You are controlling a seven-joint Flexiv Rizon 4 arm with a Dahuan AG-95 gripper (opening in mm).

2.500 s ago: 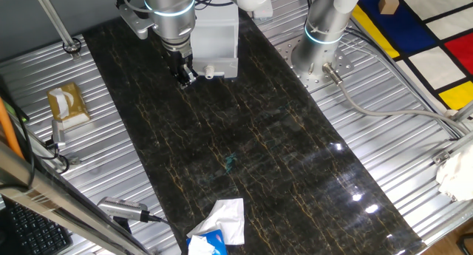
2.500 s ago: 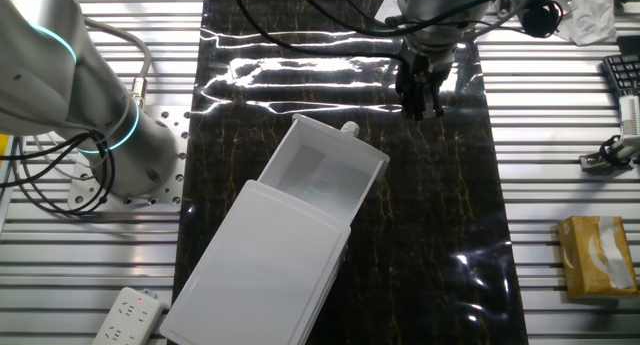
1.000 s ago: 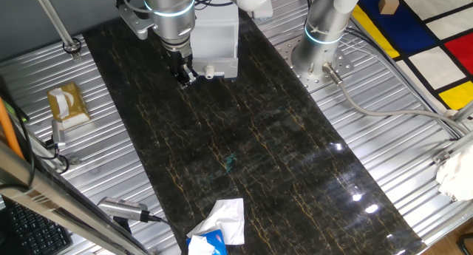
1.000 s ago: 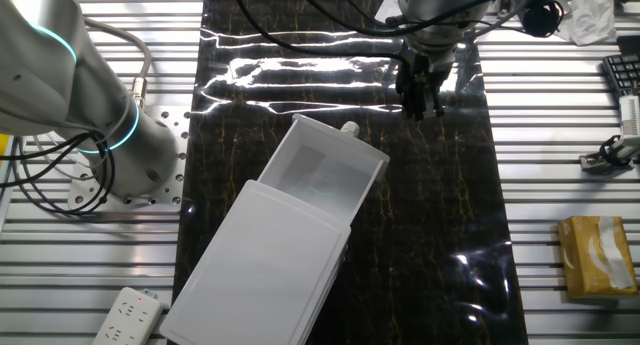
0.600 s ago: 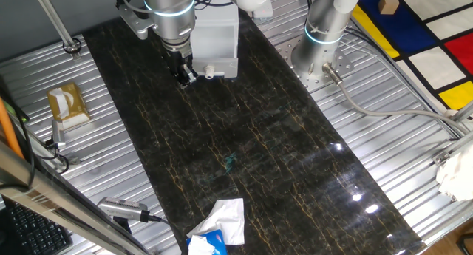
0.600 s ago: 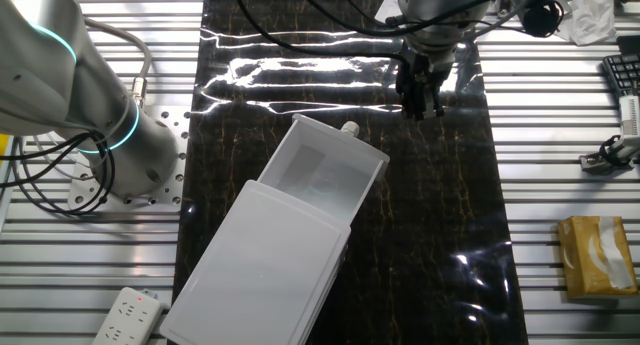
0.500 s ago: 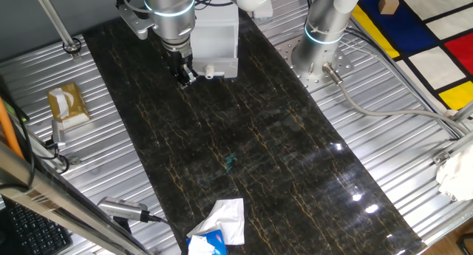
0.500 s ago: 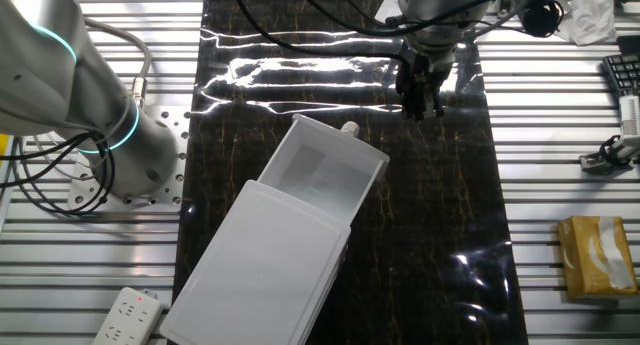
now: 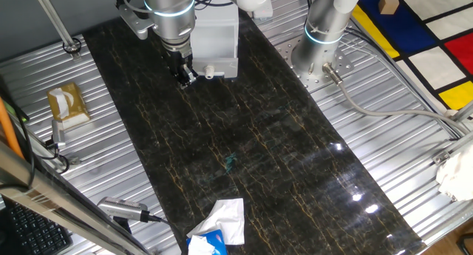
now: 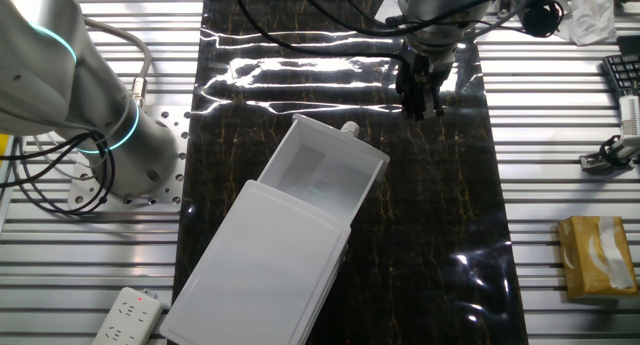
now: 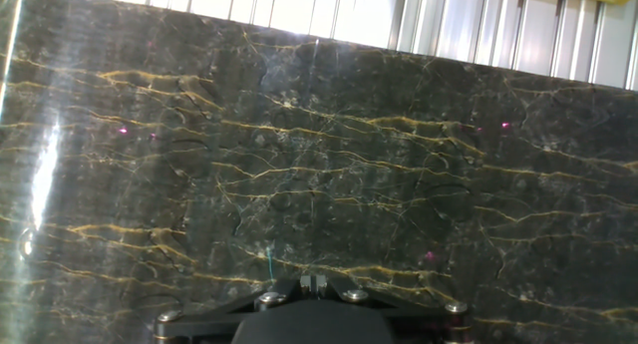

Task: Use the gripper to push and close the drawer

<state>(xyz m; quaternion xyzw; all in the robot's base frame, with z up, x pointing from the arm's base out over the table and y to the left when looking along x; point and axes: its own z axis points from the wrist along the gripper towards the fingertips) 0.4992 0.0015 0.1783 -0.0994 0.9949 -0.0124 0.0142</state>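
Hidden or unclear: in the hand view only the black base of the gripper (image 11: pixel 311 309) shows at the bottom edge, with its closed fingertips in sight, and the drawer does not appear there at all. In both fixed views the black fingers (image 10: pixel 418 93) merge against the dark mat, so whether the pincer is wide or narrow cannot be told there. In one fixed view the silver arm (image 9: pixel 171 15) covers the left part of the drawer unit, and a white object is cut off by the top edge behind it.

Surface and room: a dark marble-patterned mat (image 9: pixel 251 144) with gold veins lies on a ribbed metal table (image 9: pixel 111 159). A crumpled white tissue (image 9: pixel 222 222) lies at the near end of the mat. A yellowish tissue box (image 9: pixel 68 104) sits on the metal to the left. A second silver arm on a round base (image 9: pixel 321 33) stands to the right, off the mat. A white power strip (image 10: pixel 125 315) lies at the lower left of the other fixed view.

Arm and task object: the arm points its gripper (image 9: pixel 183 74) straight down, over the mat. The drawer (image 10: pixel 325 180) stands pulled out of its white housing (image 10: pixel 255 270), its small round knob (image 10: pixel 350 129) facing the gripper. The gripper (image 10: pixel 418 97) hangs near the knob, slightly to one side, not touching it.
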